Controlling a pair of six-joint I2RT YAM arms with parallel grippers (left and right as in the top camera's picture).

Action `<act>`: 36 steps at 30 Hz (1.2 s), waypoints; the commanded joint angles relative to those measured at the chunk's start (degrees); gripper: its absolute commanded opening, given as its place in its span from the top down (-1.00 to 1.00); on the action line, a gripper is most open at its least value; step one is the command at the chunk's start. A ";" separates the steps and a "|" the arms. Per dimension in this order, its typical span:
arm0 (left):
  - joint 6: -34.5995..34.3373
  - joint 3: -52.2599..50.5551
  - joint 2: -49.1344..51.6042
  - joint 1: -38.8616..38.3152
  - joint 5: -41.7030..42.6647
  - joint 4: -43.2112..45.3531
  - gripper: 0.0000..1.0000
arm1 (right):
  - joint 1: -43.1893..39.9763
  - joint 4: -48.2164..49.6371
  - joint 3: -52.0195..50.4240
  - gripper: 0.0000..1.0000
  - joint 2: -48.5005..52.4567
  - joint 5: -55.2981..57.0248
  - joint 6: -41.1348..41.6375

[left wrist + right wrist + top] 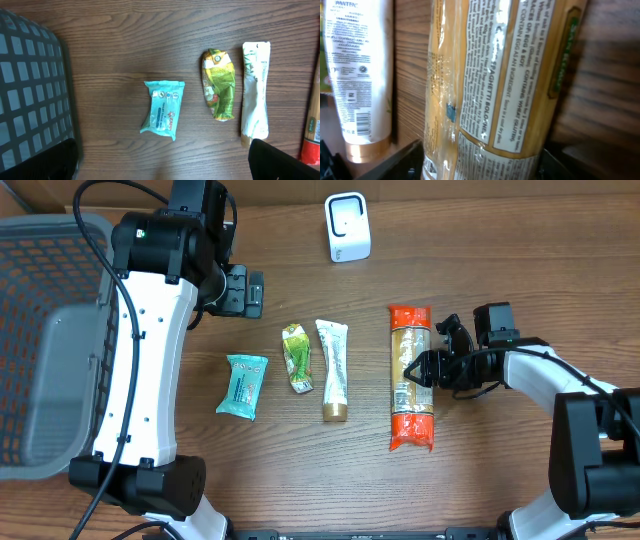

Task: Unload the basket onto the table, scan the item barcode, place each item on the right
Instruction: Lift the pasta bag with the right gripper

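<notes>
A long spaghetti pack [411, 380] with red ends lies on the wooden table right of centre. My right gripper [422, 370] reaches in from the right at the pack's middle. In the right wrist view the printed label of the pack [490, 85] fills the frame, and the right gripper [480, 165] has a dark finger against each side of it. A white scanner [347, 227] stands at the back centre. My left gripper [245, 290] hangs wide open above the table left of centre. In its own view the left gripper [162, 165] has nothing between its fingers.
A grey mesh basket [40, 330] fills the left edge and shows as the basket [30, 85] in the left wrist view. Between the arms lie a teal wipes pack [242, 385], a green pouch [297, 358] and a white tube [333, 370].
</notes>
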 commanded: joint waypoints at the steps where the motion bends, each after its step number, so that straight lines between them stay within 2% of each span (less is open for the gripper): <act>1: 0.85 -0.24 0.44 0.31 0.09 0.09 -1.00 | 0.37 2.08 -3.02 -0.28 1.46 0.87 3.80; 4: 0.85 -0.24 0.44 0.31 0.09 0.09 -1.00 | 0.37 2.67 -3.69 -0.12 1.70 0.44 4.22; 6: 0.85 -0.24 0.44 0.31 0.09 0.07 -1.00 | 0.39 3.58 -4.52 0.10 1.81 0.48 6.08; 8: 0.85 -0.24 0.44 0.31 0.09 0.07 -1.00 | 0.39 4.35 -5.31 0.16 2.03 0.46 6.62; 10: 0.85 -0.24 0.44 0.31 0.09 0.09 -1.00 | 0.55 5.31 -6.12 0.14 2.56 0.46 6.64; 13: 0.85 -0.24 0.44 0.31 0.09 0.09 -0.99 | 1.36 6.19 -6.58 -0.19 3.72 0.48 6.67; 14: 0.85 -0.24 0.44 0.31 0.09 0.09 -1.00 | 1.75 6.45 -6.58 -0.24 4.17 0.50 6.67; 16: 0.85 -0.24 0.44 0.31 0.09 0.09 -0.99 | 2.80 7.19 -6.58 -0.22 4.59 1.44 8.26; 20: 0.85 -0.24 0.44 0.31 0.07 0.09 -1.00 | 5.38 7.91 -6.58 0.02 4.61 7.37 13.18; 23: 0.85 -0.24 0.44 0.31 0.09 0.09 -1.00 | 7.23 7.89 -6.58 0.36 4.61 9.40 14.97; 24: 0.85 -0.24 0.44 0.31 0.09 0.09 -1.00 | 7.65 7.78 -6.54 0.62 4.61 8.85 16.00; 25: 0.85 -0.24 0.44 0.31 0.09 0.09 -1.00 | 7.72 7.67 -6.47 0.81 4.59 7.43 15.96; 26: 0.85 -0.24 0.44 0.31 0.09 0.09 -1.00 | 7.69 7.63 -6.36 0.93 4.59 5.68 15.85; 36: 0.85 -0.24 0.44 0.31 0.09 0.09 -1.00 | 0.28 -1.79 1.60 0.93 0.94 -26.36 11.54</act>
